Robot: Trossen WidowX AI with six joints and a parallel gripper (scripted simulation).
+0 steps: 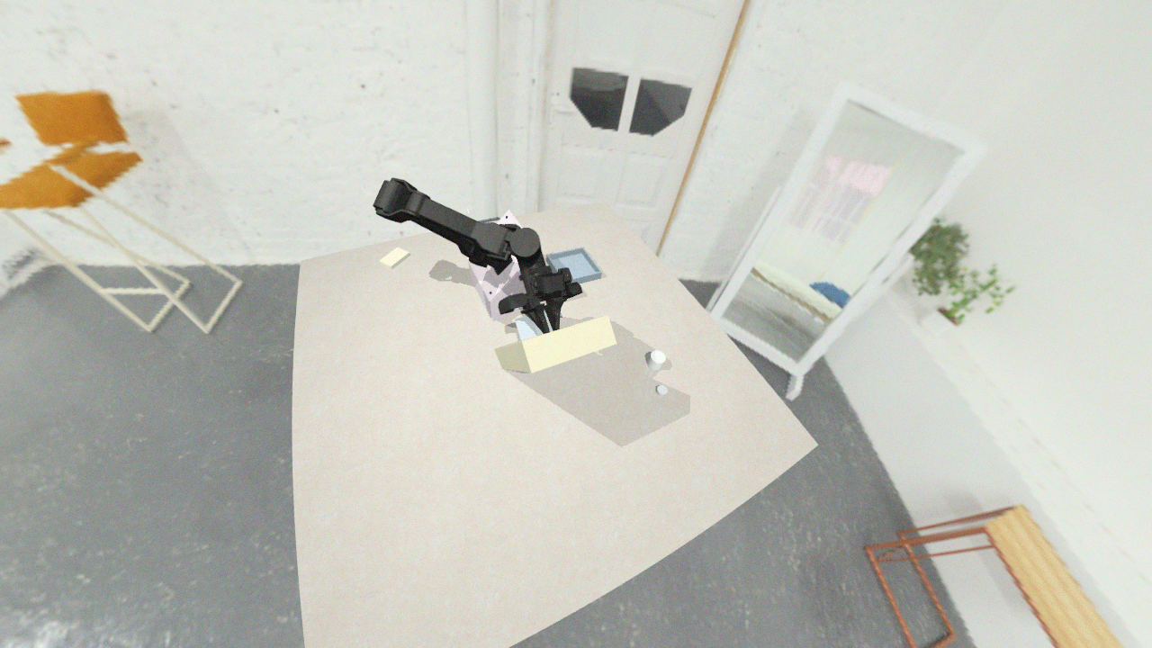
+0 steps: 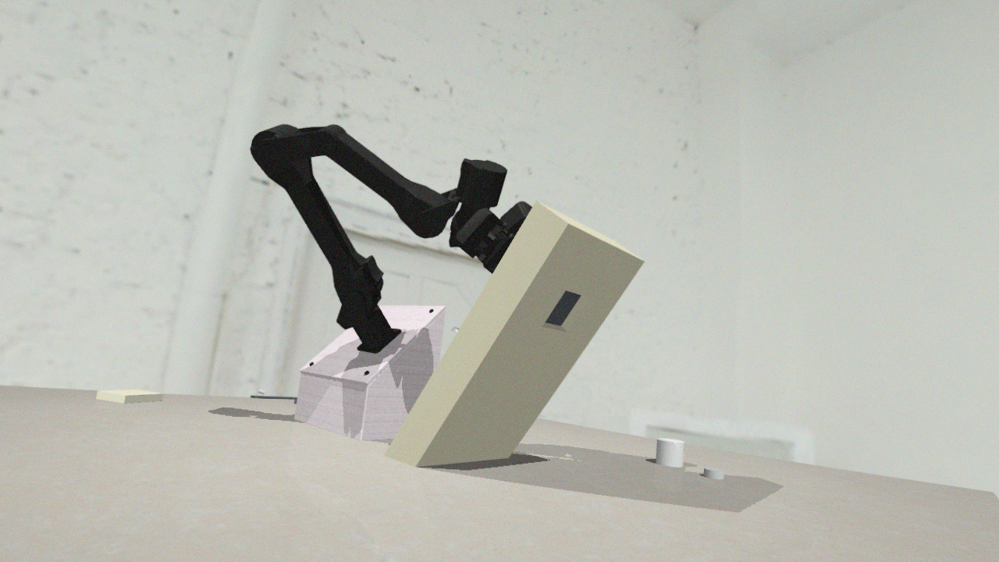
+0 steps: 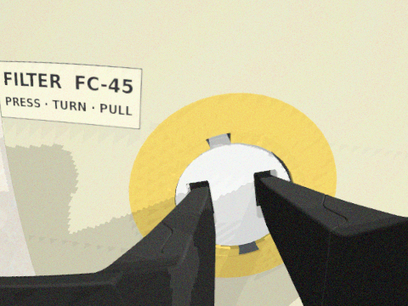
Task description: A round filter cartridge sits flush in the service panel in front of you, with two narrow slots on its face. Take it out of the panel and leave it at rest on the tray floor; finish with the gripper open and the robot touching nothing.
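The round white filter cartridge sits in a yellow ring on the tilted cream service panel, which also shows in the top view. Small tabs show at its top and bottom rim. My gripper is pressed against the cartridge face, partly open, with one fingertip in each of the two narrow slots. A strip of the white face shows between the fingers. The blue tray stands behind the arm, beyond the panel. In the exterior view the gripper is against the panel's upper far side, facing the arm.
A label left of the ring reads FILTER FC-45, PRESS TURN PULL. The arm stands on a pale pedestal. Two small white cylinders lie right of the panel. A flat cream block lies at the far left.
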